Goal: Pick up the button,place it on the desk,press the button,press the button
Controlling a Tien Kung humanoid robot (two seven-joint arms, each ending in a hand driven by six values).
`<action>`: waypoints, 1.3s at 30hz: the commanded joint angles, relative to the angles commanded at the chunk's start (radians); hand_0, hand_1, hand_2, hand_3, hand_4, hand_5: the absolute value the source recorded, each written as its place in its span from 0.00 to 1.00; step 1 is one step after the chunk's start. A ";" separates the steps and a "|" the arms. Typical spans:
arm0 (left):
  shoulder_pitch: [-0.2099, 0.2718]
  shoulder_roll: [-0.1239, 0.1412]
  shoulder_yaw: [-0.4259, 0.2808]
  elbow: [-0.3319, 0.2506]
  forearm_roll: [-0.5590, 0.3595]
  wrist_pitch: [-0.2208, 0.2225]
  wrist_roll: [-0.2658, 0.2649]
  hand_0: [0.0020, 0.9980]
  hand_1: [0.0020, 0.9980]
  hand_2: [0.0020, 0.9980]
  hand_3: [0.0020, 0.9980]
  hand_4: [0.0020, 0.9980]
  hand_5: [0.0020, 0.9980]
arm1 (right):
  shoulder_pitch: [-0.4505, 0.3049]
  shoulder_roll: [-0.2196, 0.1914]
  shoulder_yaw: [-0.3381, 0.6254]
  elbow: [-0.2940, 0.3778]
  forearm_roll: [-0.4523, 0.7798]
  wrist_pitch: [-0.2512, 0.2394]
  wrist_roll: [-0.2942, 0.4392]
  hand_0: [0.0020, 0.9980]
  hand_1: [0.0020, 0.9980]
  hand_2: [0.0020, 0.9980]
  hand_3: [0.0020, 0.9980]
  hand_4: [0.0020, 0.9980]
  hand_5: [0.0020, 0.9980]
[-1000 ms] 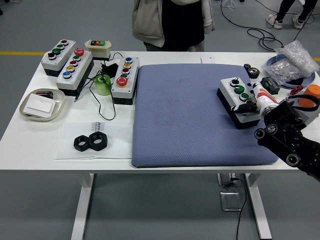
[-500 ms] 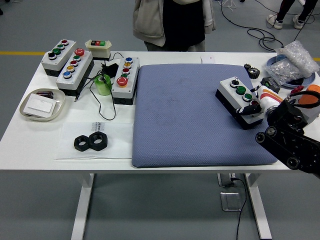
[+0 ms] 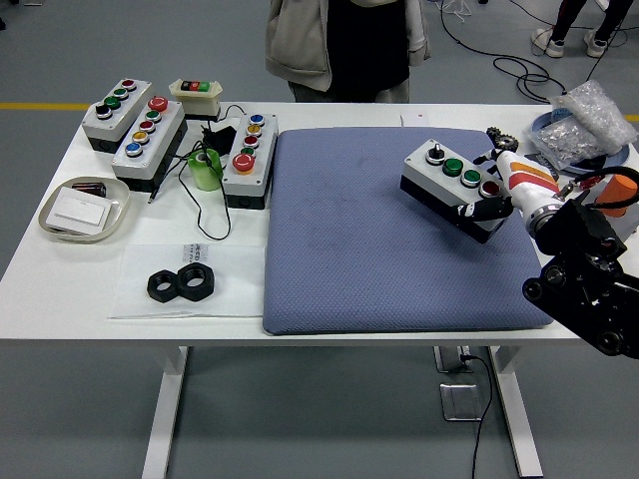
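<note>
1. While our right arm reaches in from the 4 o'clock corner, our right hand is clamped on the button box, its dark fingers wrapped round the box's end nearest the arm and its lower side.
2. We see the button box over the blue mat, toward the mat's 2 o'clock part; it looks tilted and raised at the held end, though we cannot tell whether its far corner touches the mat.
3. Its long axis runs from 10 o'clock to 4 o'clock, with the black knob at the 10 o'clock end, two green buttons in the middle and a red one at the gripped end, the button face turned up.
4. Our left hand is out of view.
5. At the table's 9 o'clock side we find a clear tray holding a white card and a small dark item.
6. At the 2 o'clock corner a round dish carries a crinkled clear bag of small metal parts.
7. Three more button boxes lie near 10 o'clock, with two black nuts on a clear sheet at 8 o'clock.
8. A person stands at the far side at 12 o'clock, hands not visible.
</note>
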 joint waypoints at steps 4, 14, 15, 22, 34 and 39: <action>-0.001 0.000 0.002 0.000 -0.003 0.000 -0.001 0.75 0.79 0.86 0.78 0.55 1.00 | -0.001 -0.030 -0.029 0.057 0.026 0.071 0.161 0.37 0.26 0.39 0.50 0.75 0.05; -0.001 0.001 0.000 0.000 0.000 0.000 0.001 0.75 0.79 0.86 0.78 0.55 1.00 | 0.037 -0.044 -0.153 0.070 -0.064 0.075 0.473 0.40 0.32 0.42 0.52 0.72 0.03; 0.000 0.000 -0.002 0.000 0.003 0.000 0.002 0.75 0.79 0.86 0.78 0.55 1.00 | 0.038 -0.041 -0.158 0.064 -0.083 0.084 0.468 0.40 0.32 0.42 0.52 0.72 0.03; 0.000 0.000 -0.005 0.000 0.010 0.000 0.006 0.75 0.79 0.86 0.78 0.55 1.00 | 0.045 -0.032 -0.162 0.021 -0.180 0.144 0.436 0.60 0.49 0.53 0.79 0.73 0.02; 0.003 -0.002 -0.031 0.002 0.048 -0.001 0.020 0.75 0.79 0.86 0.78 0.55 1.00 | 0.030 -0.047 -0.103 0.032 -0.291 0.147 0.397 0.85 0.71 0.79 1.00 0.93 0.00; 0.001 -0.003 -0.049 0.004 0.071 -0.003 0.029 0.75 0.79 0.86 0.78 0.55 1.00 | 0.025 -0.060 -0.087 0.052 -0.314 0.200 0.384 0.88 0.75 0.83 1.00 0.95 0.00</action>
